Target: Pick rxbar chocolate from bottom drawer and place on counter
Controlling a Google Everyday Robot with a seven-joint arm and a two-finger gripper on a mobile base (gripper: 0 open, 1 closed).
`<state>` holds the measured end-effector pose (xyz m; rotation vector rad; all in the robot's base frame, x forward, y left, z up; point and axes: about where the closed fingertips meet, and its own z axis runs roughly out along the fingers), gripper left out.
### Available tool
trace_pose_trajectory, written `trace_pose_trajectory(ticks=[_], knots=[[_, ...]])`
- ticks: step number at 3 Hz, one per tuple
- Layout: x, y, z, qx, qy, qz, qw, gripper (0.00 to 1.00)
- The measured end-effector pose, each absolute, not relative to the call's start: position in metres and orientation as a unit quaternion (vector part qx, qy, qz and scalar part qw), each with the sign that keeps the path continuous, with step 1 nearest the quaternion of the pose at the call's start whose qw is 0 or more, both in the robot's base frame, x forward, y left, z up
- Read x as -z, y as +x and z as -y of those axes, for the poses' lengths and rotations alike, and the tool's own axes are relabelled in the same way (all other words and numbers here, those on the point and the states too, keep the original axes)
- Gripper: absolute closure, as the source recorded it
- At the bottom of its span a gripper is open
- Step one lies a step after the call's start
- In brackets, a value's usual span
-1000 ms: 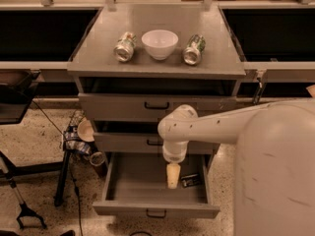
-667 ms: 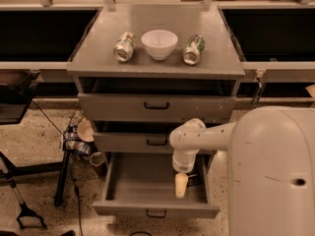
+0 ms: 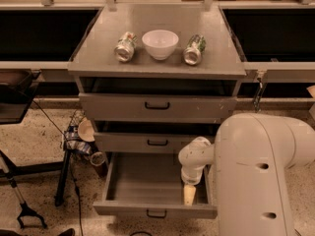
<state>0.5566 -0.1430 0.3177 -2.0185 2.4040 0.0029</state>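
The bottom drawer [image 3: 142, 183] stands pulled open below the two shallower drawers. My gripper [image 3: 189, 194] hangs down inside the drawer's right front corner, under the white wrist [image 3: 196, 161]. The rxbar chocolate is hidden; my arm [image 3: 261, 176] covers the right part of the drawer where a dark packet lay earlier. The visible drawer floor shows nothing on it. The counter [image 3: 152, 25] is the grey cabinet top above.
On the counter stand a white bowl [image 3: 160, 43] and two silver-green cans lying on their sides, one at the left [image 3: 125, 46] and one at the right [image 3: 194, 49]. Black stand legs and cables [image 3: 74, 146] crowd the floor left of the cabinet.
My arm has swung right and toward the drawer's front; the gripper has moved from the drawer's middle to its right front corner. The dark packet seen earlier is now covered.
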Motion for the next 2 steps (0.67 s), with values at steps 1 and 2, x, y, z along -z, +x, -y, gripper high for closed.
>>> trace_pose_trajectory(ticks=[1, 2], knots=[[-0.309, 0.561, 0.140, 0.000, -0.642, -0.767, 0.003, 0.00], [-0.283, 0.585, 0.139, -0.002, -0.647, -0.762, 0.021, 0.00]])
